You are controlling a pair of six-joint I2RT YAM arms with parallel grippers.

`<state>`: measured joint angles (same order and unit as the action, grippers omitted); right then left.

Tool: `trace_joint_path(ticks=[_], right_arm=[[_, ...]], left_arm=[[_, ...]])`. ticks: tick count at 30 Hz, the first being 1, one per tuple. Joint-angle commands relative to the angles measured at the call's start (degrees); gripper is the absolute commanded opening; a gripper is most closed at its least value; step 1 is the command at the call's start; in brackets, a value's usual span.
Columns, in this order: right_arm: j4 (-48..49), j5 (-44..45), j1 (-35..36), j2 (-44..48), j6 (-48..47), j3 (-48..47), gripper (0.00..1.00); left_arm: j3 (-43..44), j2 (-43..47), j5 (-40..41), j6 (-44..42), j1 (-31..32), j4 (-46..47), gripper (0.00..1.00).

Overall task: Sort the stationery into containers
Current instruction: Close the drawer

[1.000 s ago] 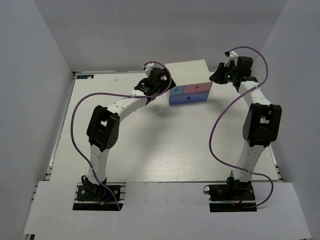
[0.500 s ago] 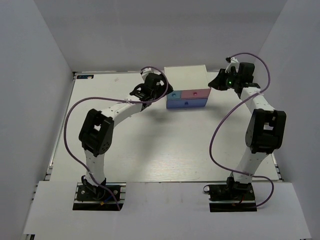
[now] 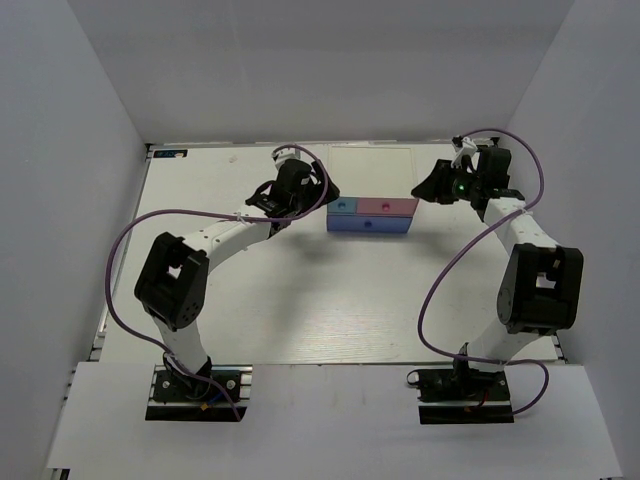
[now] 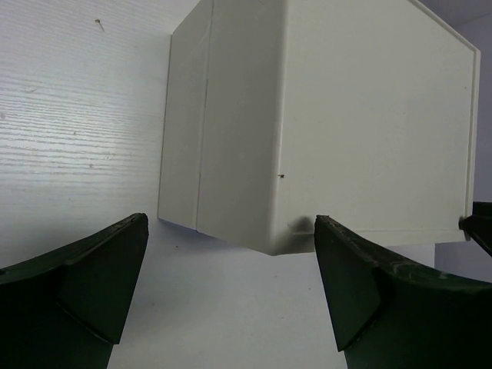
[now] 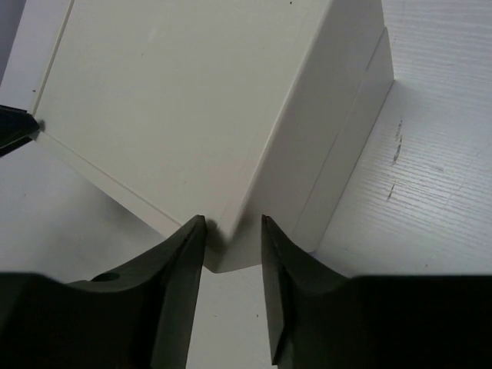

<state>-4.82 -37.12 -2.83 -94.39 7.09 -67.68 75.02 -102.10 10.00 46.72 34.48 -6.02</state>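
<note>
The container, a white drawer box (image 3: 370, 172) with blue and pink fronts, lies at the middle rear of the table. My left gripper (image 3: 322, 197) is at its left end, open, with the box's corner (image 4: 369, 115) just beyond its tips (image 4: 231, 223). My right gripper (image 3: 424, 186) is at the box's right end. Its jaws (image 5: 231, 221) are partly open and letting go of the box's corner (image 5: 177, 92). No stationery shows in any view.
White walls stand close on the left, right and rear. The white table (image 3: 330, 290) runs from the box toward the arm bases. Purple cables loop off both arms.
The drawer box has slid toward the near side of the table. Both grippers moved with it, staying at its two ends.
</note>
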Motion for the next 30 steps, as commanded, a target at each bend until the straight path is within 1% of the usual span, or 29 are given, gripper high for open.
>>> trace_joint_path(ticks=[1, 3, 6, 7, 8, 10, 15, 18, 19, 22, 24, 25, 26, 27, 30], right_arm=[[-4.06, -1.9, 0.55, 1.05, 0.99, 2.29, 0.43], [-3.88, -2.08, 0.55, 1.84, 1.08, 2.64, 0.48], [-2.57, -1.37, 0.46, 4.2, 1.43, 3.43, 0.67], [-2.22, -0.94, 0.37, 4.65, 1.26, 3.61, 0.79], [-0.04, -0.24, 0.46, 5.35, 1.26, 4.56, 0.84], [0.86, 0.47, 0.37, 7.11, 1.34, 4.84, 0.9], [2.09, 2.67, 0.19, 9.66, -0.15, 3.52, 0.9], [2.8, 4.25, 0.11, 12.99, -3.92, 4.31, 0.9], [2.88, 4.86, 0.19, 15.35, -6.8, 4.4, 0.9], [1.23, 10.13, 0.19, 18.26, -6.83, 4.84, 0.9], [-0.27, 16.18, 0.28, 19.15, -9.54, 4.22, 0.9], [-1.93, 20.12, 0.37, 19.68, -9.55, 4.14, 0.9], [-2.82, 21.38, 0.28, 19.68, -9.55, 4.14, 0.9], [-4.57, 24.78, 0.19, 19.94, -9.99, 3.61, 0.9], [-8.79, 28.67, 0.19, 20.56, -13.42, 4.21, 0.9]], left_arm=[[0.73, 2.44, -0.77, -0.66, 0.24, -0.31, 0.98], [1.43, 1.91, -0.77, -0.66, 0.24, -0.83, 0.98], [1.97, 1.91, -0.77, -0.66, 0.24, -0.83, 0.98], [1.97, 1.91, -0.77, -0.66, 0.24, -0.31, 0.98], [1.97, 2.43, -0.77, -1.36, 0.24, 0.91, 0.98], [1.97, 3.14, -0.77, -2.06, 0.24, 1.54, 0.98], [1.97, 5.33, -0.77, -4.26, 0.24, 3.55, 1.0], [1.97, 8.05, -1.38, -6.63, 0.24, 5.66, 1.0], [1.97, 8.84, -2.43, -7.42, 0.24, 5.67, 1.0], [0.31, 13.5, -4.63, -11.12, 0.24, 6.98, 1.0], [-3.82, 17.18, -4.64, -13.57, 0.24, 7.77, 1.0], [-5.57, 21.47, -5.16, -13.58, 0.24, 7.78, 1.0], [-9.24, 23.86, -5.17, -14.19, 0.24, 7.78, 1.0], [-11.11, 26.23, -5.17, -14.72, 0.24, 7.78, 1.0], [-17.88, 35.99, -2.54, -16.04, 0.24, 5.41, 1.0]])
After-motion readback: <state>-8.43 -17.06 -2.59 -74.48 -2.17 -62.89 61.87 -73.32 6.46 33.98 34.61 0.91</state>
